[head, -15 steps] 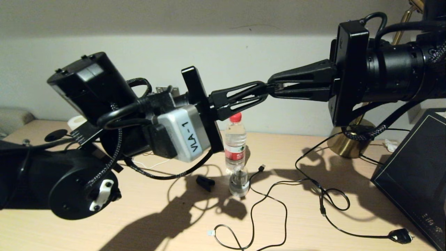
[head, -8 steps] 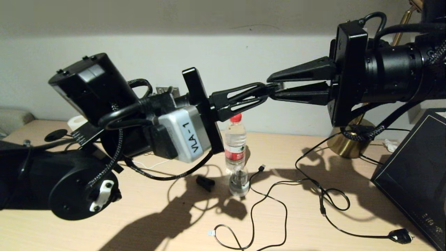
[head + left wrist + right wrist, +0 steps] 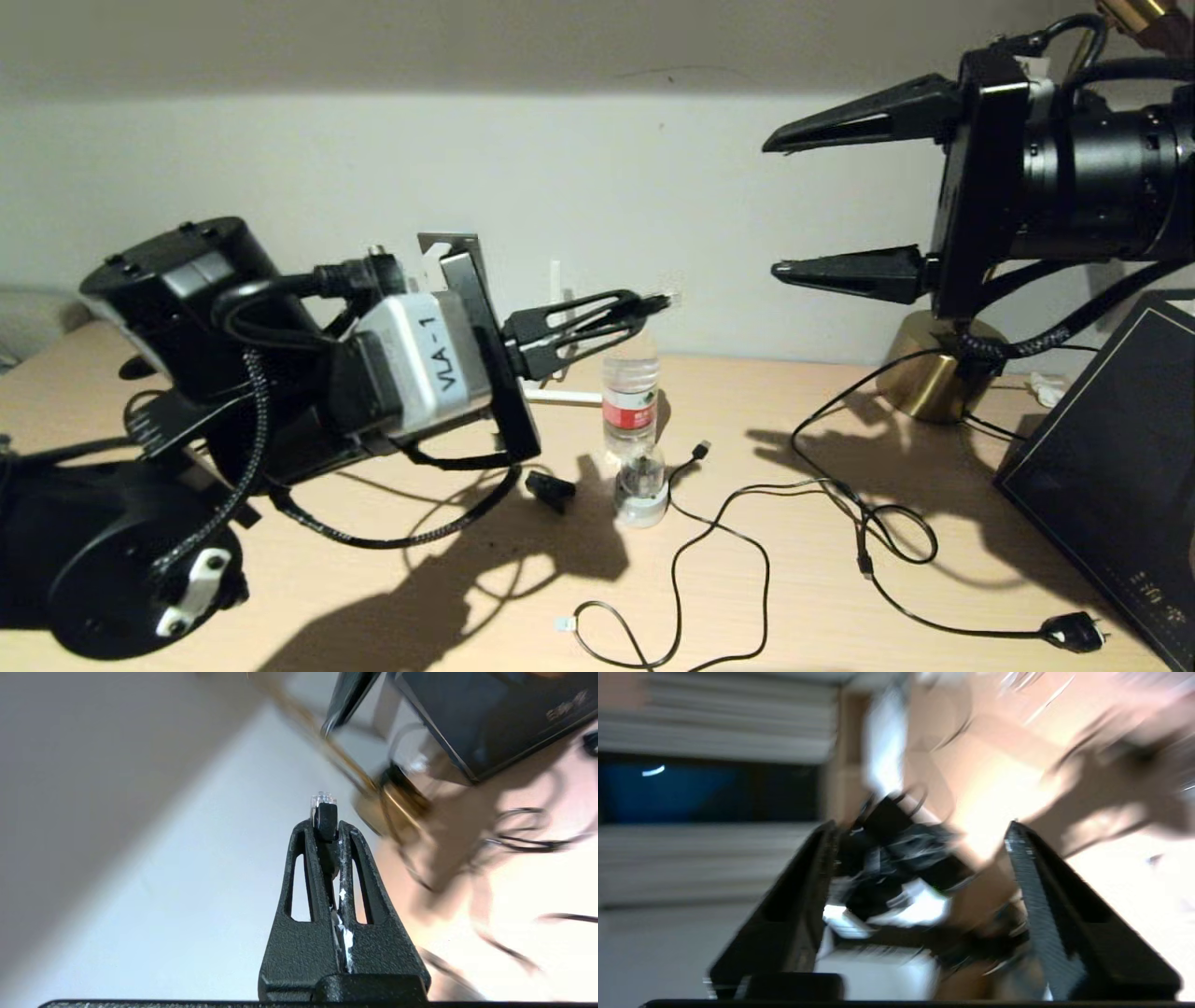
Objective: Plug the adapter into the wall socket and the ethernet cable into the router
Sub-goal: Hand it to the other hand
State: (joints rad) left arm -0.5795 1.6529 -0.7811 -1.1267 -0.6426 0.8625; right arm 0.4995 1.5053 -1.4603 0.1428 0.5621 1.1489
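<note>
My left gripper (image 3: pixel 653 303) pinches ethernet plug (image 3: pixel 323 805) mid-air, left of centre, above bottle (image 3: pixel 631 411). Right gripper (image 3: pixel 780 207) spread wide, empty, far right. Risks: shallow tip grip, plug may twist or slip; trailing cable may snag bottle.

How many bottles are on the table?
1. The water bottle with a red label stands mid-table, just below the left pincer. The arms could hide others.

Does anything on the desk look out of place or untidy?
Yes. Loose black cables sprawl in loops across the desk, and a water bottle stands behind a small clear object.
</note>
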